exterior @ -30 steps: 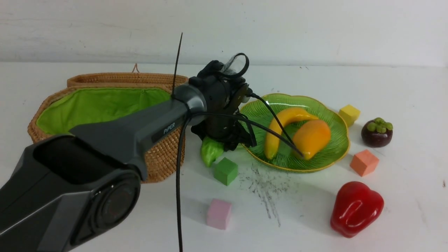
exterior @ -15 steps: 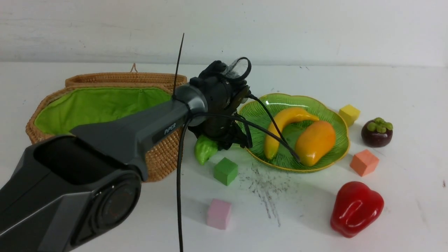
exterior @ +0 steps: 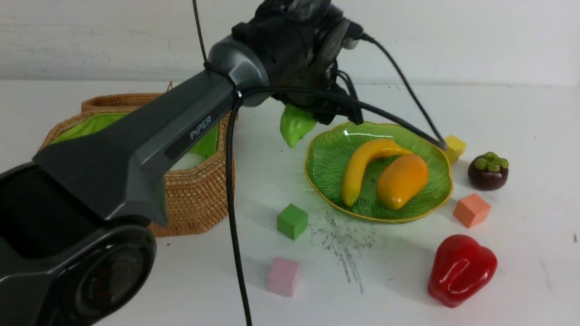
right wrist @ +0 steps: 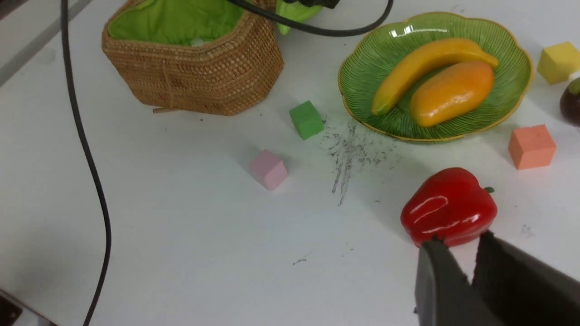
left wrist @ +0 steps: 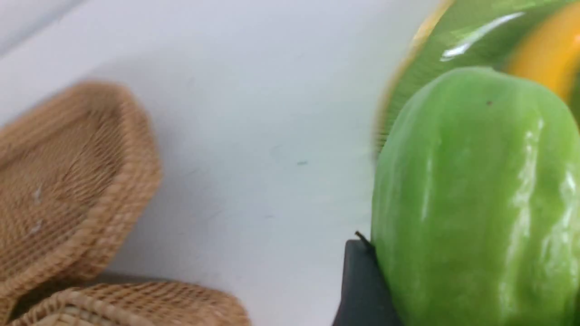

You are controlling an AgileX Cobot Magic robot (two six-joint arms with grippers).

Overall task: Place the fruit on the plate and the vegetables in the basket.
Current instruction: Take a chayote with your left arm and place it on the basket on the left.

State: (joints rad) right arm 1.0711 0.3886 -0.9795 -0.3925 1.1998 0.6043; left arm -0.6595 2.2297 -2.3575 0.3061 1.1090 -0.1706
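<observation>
Scuffed white table, plain white wall

A white table was seen carrying the wicker basket at the left and the green plate near the middle. A green cube and a pink cube were set between them towards the front, beside dark scuff marks. To the right of the plate, a yellow cube, the mangosteen, an orange cube and the red bell pepper were laid.
</observation>
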